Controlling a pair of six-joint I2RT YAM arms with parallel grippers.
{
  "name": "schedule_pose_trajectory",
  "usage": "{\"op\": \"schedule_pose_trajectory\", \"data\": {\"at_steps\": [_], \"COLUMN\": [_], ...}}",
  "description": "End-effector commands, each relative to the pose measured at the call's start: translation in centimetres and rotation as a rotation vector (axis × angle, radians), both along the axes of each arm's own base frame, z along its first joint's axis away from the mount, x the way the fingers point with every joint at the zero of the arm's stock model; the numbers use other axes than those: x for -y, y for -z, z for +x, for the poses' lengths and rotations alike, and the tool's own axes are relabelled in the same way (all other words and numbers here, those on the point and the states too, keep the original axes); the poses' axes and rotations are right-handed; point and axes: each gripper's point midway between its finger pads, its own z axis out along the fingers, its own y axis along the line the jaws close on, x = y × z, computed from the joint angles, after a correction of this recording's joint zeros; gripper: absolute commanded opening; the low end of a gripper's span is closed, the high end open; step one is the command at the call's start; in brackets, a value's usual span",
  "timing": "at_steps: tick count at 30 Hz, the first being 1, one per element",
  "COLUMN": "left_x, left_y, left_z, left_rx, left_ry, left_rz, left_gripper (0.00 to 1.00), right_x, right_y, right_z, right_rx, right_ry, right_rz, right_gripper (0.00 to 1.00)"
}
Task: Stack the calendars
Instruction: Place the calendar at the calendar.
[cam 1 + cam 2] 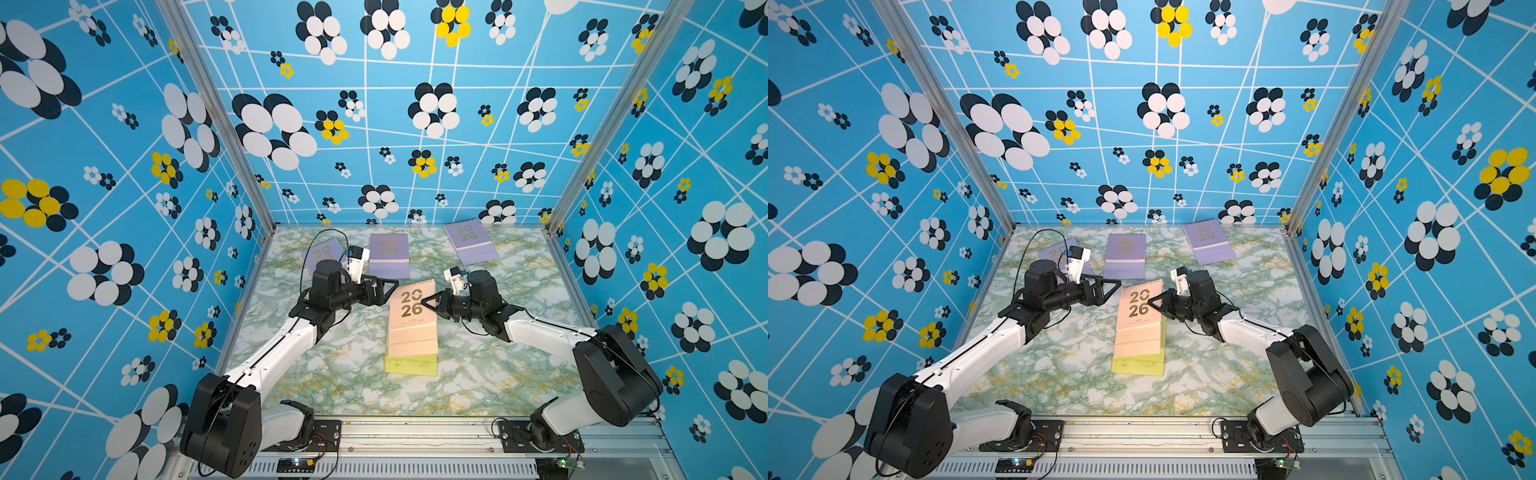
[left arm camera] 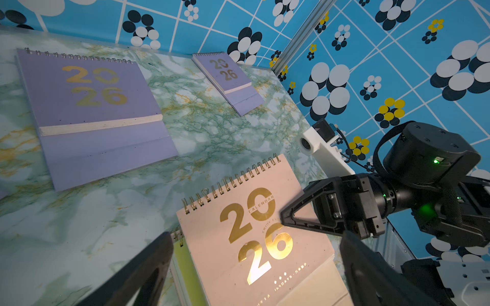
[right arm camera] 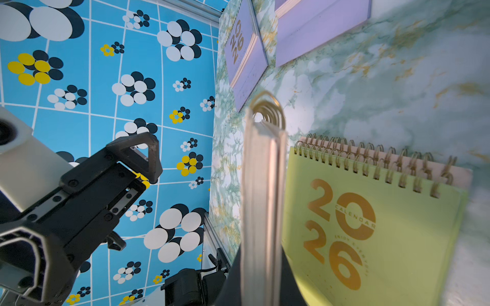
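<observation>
Three lilac ones lie flat at the back of the table (image 1: pixel 498 374) in both top views. The hidden lilac calendar (image 1: pixel 323 250) is partly behind the left wrist, the middle lilac calendar (image 1: pixel 389 254) is near it, and the corner lilac calendar (image 1: pixel 469 242) is by the back right corner, all apart. At table centre the peach calendar (image 1: pixel 409 318) is pinched at its right edge by the right gripper (image 1: pixel 428 303), jaws closed on it. The yellow calendar (image 1: pixel 411 366) pokes out under its near end. The left gripper (image 1: pixel 388 291) is spread wide and empty, just beside the peach calendar's spiral corner. A top view repeats this: peach calendar (image 1: pixel 1138 318), yellow calendar (image 1: pixel 1138 368), right gripper (image 1: pixel 1154 302). In the left wrist view its own fingers (image 2: pixel 143 273) stand far apart with nothing between them, and the peach cover (image 2: pixel 209 233) sits below with the right gripper (image 2: pixel 287 218) clamped on its edge. A yellow sliver (image 2: pixel 185 265) shows underneath, and two lilac ones (image 2: pixel 92 106) (image 2: pixel 228 79) lie beyond. In the right wrist view the peach calendar (image 3: pixel 262 198) is edge-on in the grip, raised over the yellow calendar (image 3: pixel 371 233). The yellow one lies on a second peach calendar (image 3: pixel 462 177). Cannot tell if the held one's lower end touches the stack.
</observation>
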Motion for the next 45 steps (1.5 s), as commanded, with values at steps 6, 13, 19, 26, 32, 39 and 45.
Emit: {"op": "schedule_pose_trajectory", "data": {"at_steps": [6,13,19,26,32,39,45], "left_x": [0.0,0.1,0.2,0.3,0.4,0.6,0.7], "left_y": [-0.5,-0.4,-0.2,-0.1,0.0,0.1,0.1], "left_z": [-0.8,-0.8,-0.8,-0.8,-0.7,-0.6,-0.4], "left_rx": [0.019,0.014,0.007,0.004,0.000,0.000,-0.002], "left_ry": [0.026,0.034,0.040,0.048,0.049,0.055,0.059], "left_rz": [-0.032,-0.033,-0.038,-0.042,-0.045,-0.050,-0.060], "left_gripper": [1.00,1.00,0.99,1.00,1.00,1.00,1.00], "right_x": [-0.7,-0.8,-0.9,-0.7,-0.5,-0.4,-0.3], "right_y": [-1.0,-0.2,0.9,1.7,2.5,2.8,3.4], "right_z": [-0.8,-1.2,-1.2,-1.4,-1.6,-1.7,-1.9], "right_rx": [0.048,0.044,0.022,0.013,-0.002,-0.006,-0.018], "right_ry": [-0.032,-0.042,-0.045,-0.038,-0.035,-0.028,-0.023], "right_rz": [0.106,0.121,0.127,0.126,0.119,0.120,0.110], "right_gripper": [0.00,0.00,0.00,0.00,0.00,0.00,0.00]}}
